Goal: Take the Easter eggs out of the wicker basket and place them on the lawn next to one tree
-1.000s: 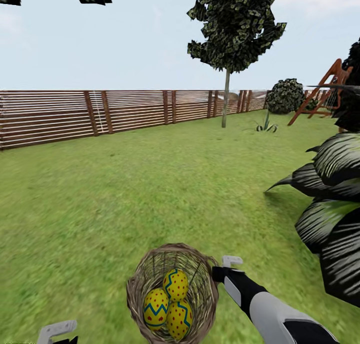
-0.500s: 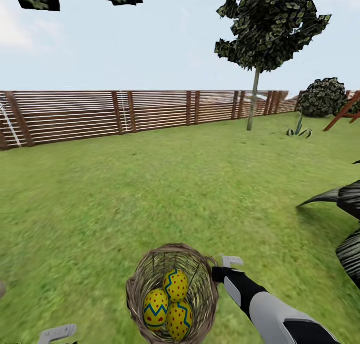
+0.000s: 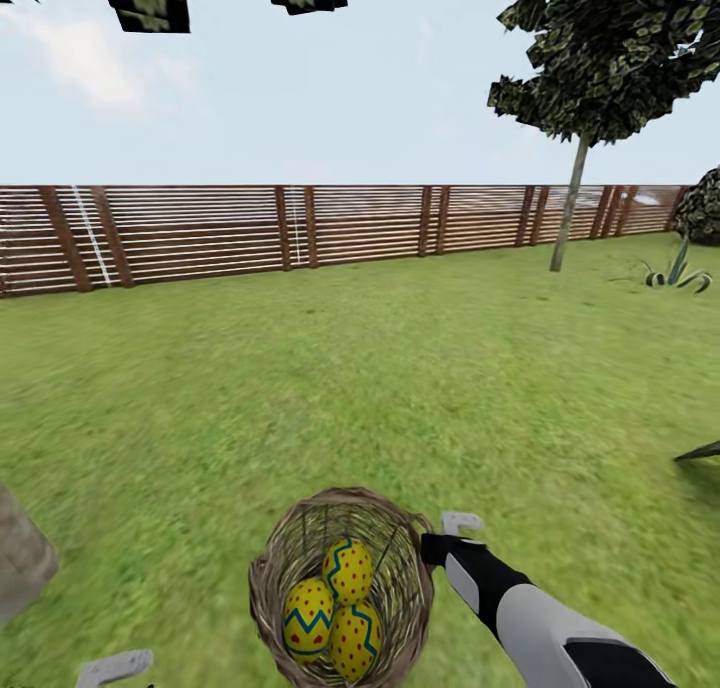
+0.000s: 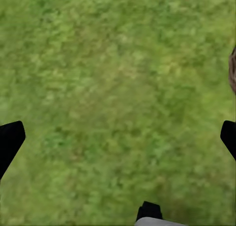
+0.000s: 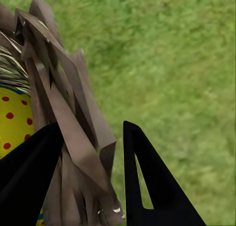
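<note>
Right gripper (image 5: 93, 177) fingers clamped on round brown wicker basket (image 3: 275, 578) rim (three yellow red-dotted eggs (image 3: 340, 598) inside); left gripper (image 4: 118, 137) fingers apparently apart.

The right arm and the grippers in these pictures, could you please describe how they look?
The right arm has a smooth white shell with black joint sections. The right gripper has a black body and pale grey fingertip; its fingers look black and wedge-shaped up close. The left gripper shows a pale grey finger.
</note>
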Motion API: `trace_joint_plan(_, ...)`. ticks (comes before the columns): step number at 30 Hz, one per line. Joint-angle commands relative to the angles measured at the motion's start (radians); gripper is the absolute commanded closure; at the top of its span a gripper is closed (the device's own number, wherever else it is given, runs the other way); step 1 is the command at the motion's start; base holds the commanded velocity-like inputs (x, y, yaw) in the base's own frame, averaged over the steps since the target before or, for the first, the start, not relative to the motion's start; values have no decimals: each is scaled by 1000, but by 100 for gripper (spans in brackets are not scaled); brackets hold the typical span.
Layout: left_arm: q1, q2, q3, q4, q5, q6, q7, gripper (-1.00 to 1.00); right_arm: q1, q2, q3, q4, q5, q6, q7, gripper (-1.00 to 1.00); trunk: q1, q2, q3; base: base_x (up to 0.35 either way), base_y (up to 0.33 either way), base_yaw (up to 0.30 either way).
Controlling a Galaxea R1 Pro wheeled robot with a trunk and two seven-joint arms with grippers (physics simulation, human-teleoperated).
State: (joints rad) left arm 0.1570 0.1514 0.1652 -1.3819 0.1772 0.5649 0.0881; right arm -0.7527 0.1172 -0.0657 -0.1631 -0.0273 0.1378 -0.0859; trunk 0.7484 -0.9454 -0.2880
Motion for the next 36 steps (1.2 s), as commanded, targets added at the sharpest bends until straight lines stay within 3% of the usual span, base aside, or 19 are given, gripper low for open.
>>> trace_joint_plan(1,0,0,-1,-1,10,4,9,-100,0,1,-13,-3,-6,5,0,100,1,-1,0,333,0,278)
trace_joint_plan(15,0,0,0,7,11,4,11,-100,0,1,-13,-3,-6,5,0,100,1,-1,2,307,0,128)
trace_joint_plan(36,0,0,-1,10,15,4,12,-100,0,4,-13,-2,-6,4,0,100,1,-1,13,12,37,271)
